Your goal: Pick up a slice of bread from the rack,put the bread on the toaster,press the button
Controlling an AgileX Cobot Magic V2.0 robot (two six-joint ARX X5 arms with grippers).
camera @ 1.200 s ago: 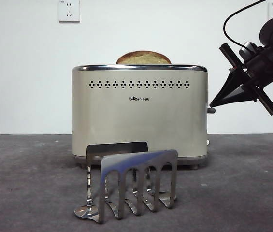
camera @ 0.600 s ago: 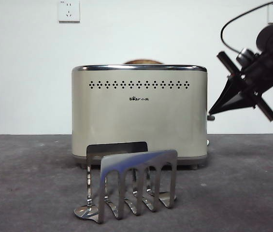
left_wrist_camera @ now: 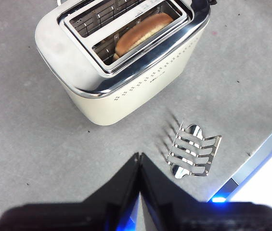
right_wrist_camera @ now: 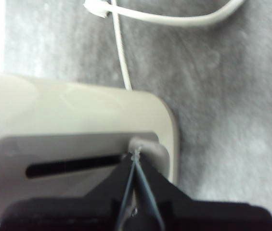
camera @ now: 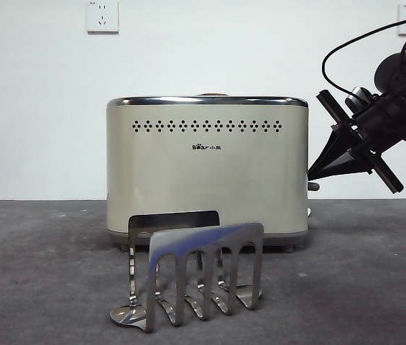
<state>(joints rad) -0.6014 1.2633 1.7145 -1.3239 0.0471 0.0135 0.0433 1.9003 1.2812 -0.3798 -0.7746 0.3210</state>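
The cream toaster [camera: 206,169] stands mid-table. The slice of bread [left_wrist_camera: 143,32] sits sunk in one slot; in the front view only a sliver [camera: 213,94] shows above the chrome rim. The steel rack [camera: 203,277] stands empty in front of the toaster and also shows in the left wrist view [left_wrist_camera: 193,151]. My right gripper [camera: 310,177] is shut, with its tip pressing on the button [camera: 314,186] on the toaster's narrow side; the right wrist view shows the tip [right_wrist_camera: 136,155] on the button [right_wrist_camera: 149,146]. My left gripper [left_wrist_camera: 139,156] is shut and empty, high above the table.
A white power cord [right_wrist_camera: 121,57] runs across the grey table behind the toaster. A wall socket [camera: 102,16] is on the white wall. The table's edge [left_wrist_camera: 258,154] lies close beside the rack.
My right gripper has moved down along the toaster's side, pushing the button lower. The bread has sunk from well above the rim to almost out of sight.
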